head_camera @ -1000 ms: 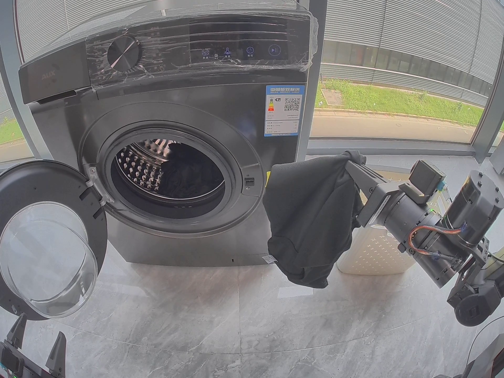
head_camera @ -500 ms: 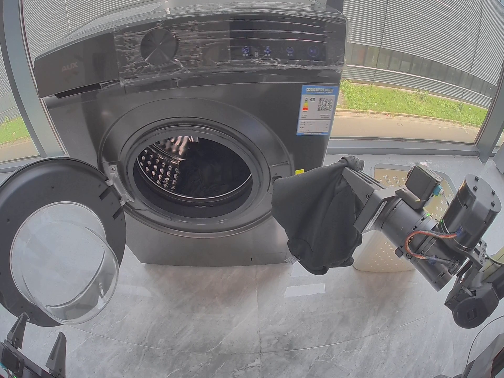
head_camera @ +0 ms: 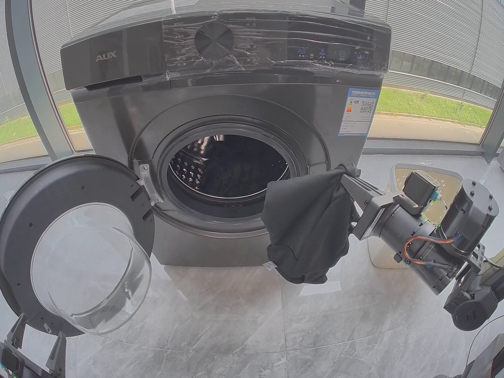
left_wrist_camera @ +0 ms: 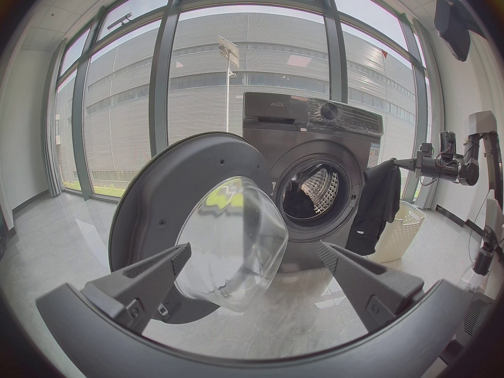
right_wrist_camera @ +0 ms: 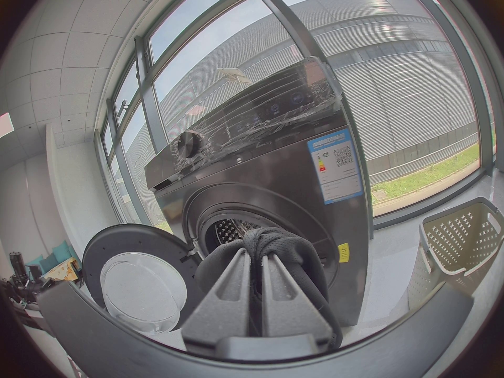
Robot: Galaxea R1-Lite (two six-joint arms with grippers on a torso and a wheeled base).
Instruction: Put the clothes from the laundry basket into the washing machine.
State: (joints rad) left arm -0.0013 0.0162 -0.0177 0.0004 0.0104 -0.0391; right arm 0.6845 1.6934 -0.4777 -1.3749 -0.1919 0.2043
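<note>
I've got the right claw (head_camera: 349, 176) pinched tight on a dark garment (head_camera: 307, 221), hanging just right of the open drum (head_camera: 186, 167) of the washing machine (head_camera: 236, 95) | laundry basket (head_camera: 407, 170) sits beside the machine | my left claw (left_wrist_camera: 253, 249) is wide open, nothing in it, low near the door (head_camera: 63, 195)

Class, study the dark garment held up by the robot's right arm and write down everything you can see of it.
The dark garment is black, soft-looking cloth, bunched and creased. The right gripper is shut on its top fold, so it hangs limp, clear of the floor. It hangs before the washing machine, at the right of the open drum mouth and left of the laundry basket. A small white tag shows at its lower edge.
</note>
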